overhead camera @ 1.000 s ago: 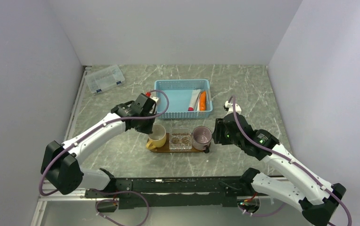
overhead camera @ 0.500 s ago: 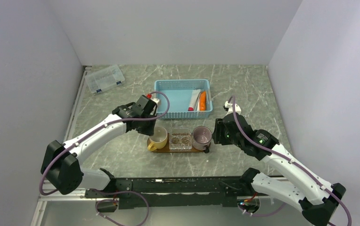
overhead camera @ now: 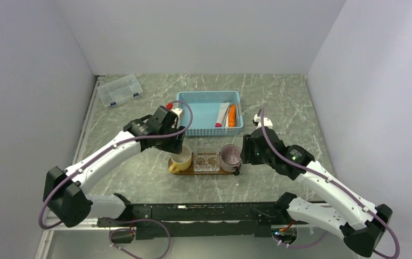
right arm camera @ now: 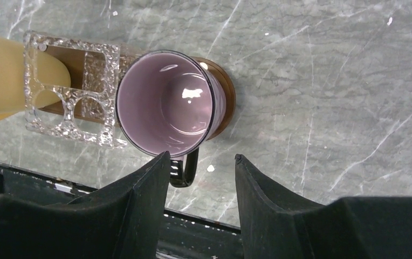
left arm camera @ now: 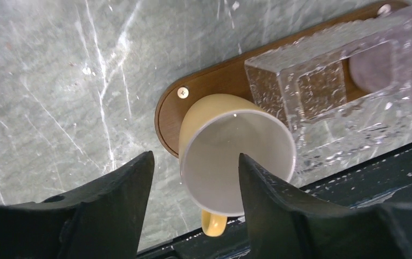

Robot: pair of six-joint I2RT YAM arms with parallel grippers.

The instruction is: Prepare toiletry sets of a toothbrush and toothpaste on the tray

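Hovering over the grey marbled desk [overhead camera: 139,97], the two arms meet at the tray [left arm camera: 220,81], which lies between the hands. The left hand [left arm camera: 196,157] hangs open and empty straight above the yellow mug [left arm camera: 236,162]. The right hand [right arm camera: 201,157] is also open and empty, with the purple mug [right arm camera: 163,102] just ahead of its fingers and the mug's dark handle close to the gap between them. Both mugs stand on the tray's rounded ends with a clear square holder [left arm camera: 322,81] between them, and both look empty inside, so by my reading no set is made yet. Beyond both hands, well apart from the tray, sits the light-blue mesh basket [overhead camera: 198,110]. It holds an orange tube [overhead camera: 232,115], a white tube with a red cap [overhead camera: 221,115], and a thin white sliver between them that I take for the toothbrush [overhead camera: 227,113], though it is too small to be sure. Every brush and paste is yet to be carried across. Far off to the left hand's outer side a clear lidded box [overhead camera: 119,90] rests out of the way. The basket's wall and the closely packed tubes look like the chief hindrance to a clean pick.
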